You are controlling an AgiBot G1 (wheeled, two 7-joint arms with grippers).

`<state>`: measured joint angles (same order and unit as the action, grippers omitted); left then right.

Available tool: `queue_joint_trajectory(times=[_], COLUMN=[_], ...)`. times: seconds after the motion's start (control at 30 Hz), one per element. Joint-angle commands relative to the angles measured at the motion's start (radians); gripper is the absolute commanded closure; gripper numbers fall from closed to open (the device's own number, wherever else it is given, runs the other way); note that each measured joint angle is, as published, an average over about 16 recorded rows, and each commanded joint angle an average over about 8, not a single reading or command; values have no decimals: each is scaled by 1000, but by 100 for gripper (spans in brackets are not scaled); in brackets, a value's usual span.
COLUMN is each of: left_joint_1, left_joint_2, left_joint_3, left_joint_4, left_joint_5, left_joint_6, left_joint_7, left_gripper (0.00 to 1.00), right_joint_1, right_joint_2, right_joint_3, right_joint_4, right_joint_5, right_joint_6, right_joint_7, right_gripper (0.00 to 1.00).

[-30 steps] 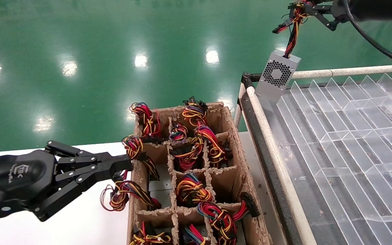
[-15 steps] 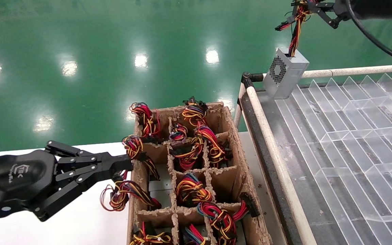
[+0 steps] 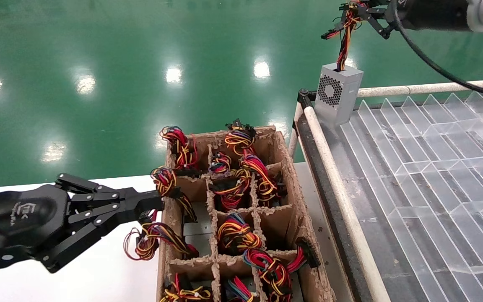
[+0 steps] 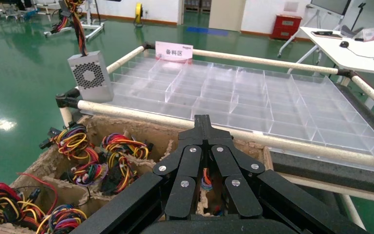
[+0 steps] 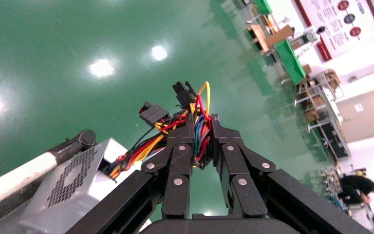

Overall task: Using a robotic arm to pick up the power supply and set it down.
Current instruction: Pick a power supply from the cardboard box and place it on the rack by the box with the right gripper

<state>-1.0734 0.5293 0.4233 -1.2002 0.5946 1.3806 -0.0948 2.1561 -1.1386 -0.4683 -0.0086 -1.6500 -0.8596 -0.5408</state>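
- Above the clear partitioned tray's (image 3: 413, 138) far-left corner, right black jointed-finger gripper (image 3: 361, 14) was clamped on the red/yellow/black wire bundle (image 3: 344, 40); small grey metal power supply w/ honeycomb grille (image 3: 337, 93) hung below.
- Left black gripper (image 3: 151, 201), fingers together, empty, sat by the compartmented cardboard box (image 3: 296, 218).

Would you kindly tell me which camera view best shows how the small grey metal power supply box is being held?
The right wrist view: the right gripper is shut on the wire bundle, with the grey power supply below. Head and left wrist views show the box hanging at the clear tray's corner.
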Motion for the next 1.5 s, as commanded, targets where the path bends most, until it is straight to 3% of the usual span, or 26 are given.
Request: queue_joint_trajectory(times=[0.03, 0.8, 1.5], left_joint_1=[0, 0, 0], left_joint_2=[0, 0, 0], left_joint_3=[0, 0, 0], left_joint_4=[0, 0, 0], left_joint_5=[0, 0, 0], left_joint_6=[0, 0, 0], left_joint_7=[0, 0, 0], left_gripper=[100, 100, 100], right_joint_1=[-8, -3, 10], right_joint_2=[-11, -37, -33], right_joint_3=[4, -7, -19], right_joint_4=[-1, -14, -41], right_joint_5=[6, -8, -26], right_joint_6=[24, 145, 127], right_joint_7=[7, 79, 216], right_gripper=[100, 100, 100])
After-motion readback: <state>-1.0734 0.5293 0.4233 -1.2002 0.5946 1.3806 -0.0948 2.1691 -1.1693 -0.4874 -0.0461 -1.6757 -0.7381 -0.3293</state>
